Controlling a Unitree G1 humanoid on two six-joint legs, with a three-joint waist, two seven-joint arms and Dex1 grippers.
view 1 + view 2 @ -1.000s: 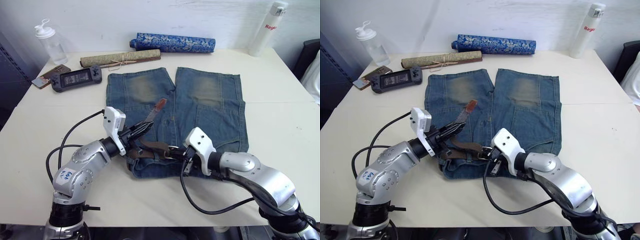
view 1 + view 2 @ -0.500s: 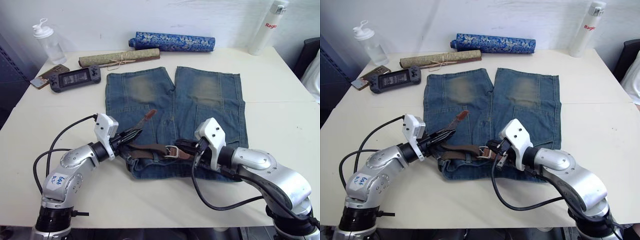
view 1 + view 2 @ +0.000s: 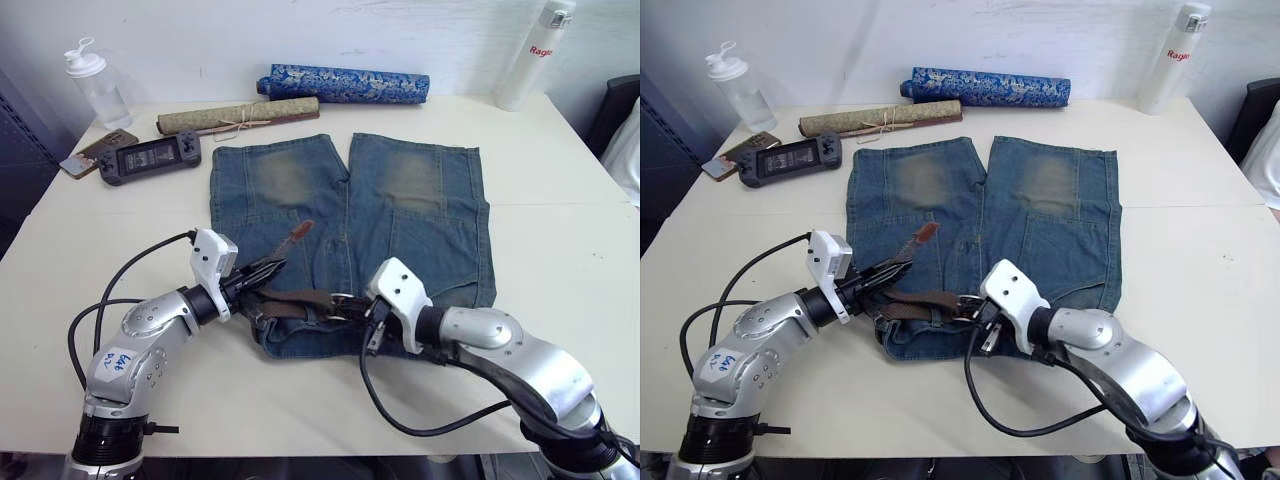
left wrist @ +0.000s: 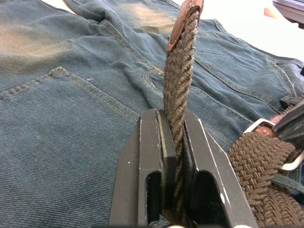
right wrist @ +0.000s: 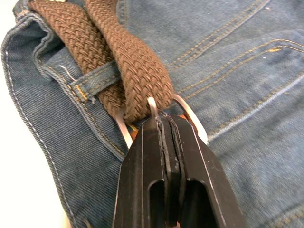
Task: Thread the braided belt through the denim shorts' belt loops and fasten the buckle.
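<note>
Denim shorts lie flat mid-table, legs pointing to the far edge, waistband toward the robot. Braided belt runs along the waistband's left part, passing under a belt loop next to the buckle. Left gripper is clamped tight on the belt's tail end – in the left wrist view the woven strap sits squeezed between the two black fingers and rises past them to the reddish-brown leather tip, which sticks up and away over the left leg of the shorts. Right gripper sits at the buckle, fingers pressed together with no gap, pinching the prong between the two sides of the silver frame – prong visible just past the fingertips. Both grippers low over the waistband, near each other, belt slack between them. Far side of the table: tan rolled mat, blue patterned roll, handheld game console, clear bottle, white bottle
</note>
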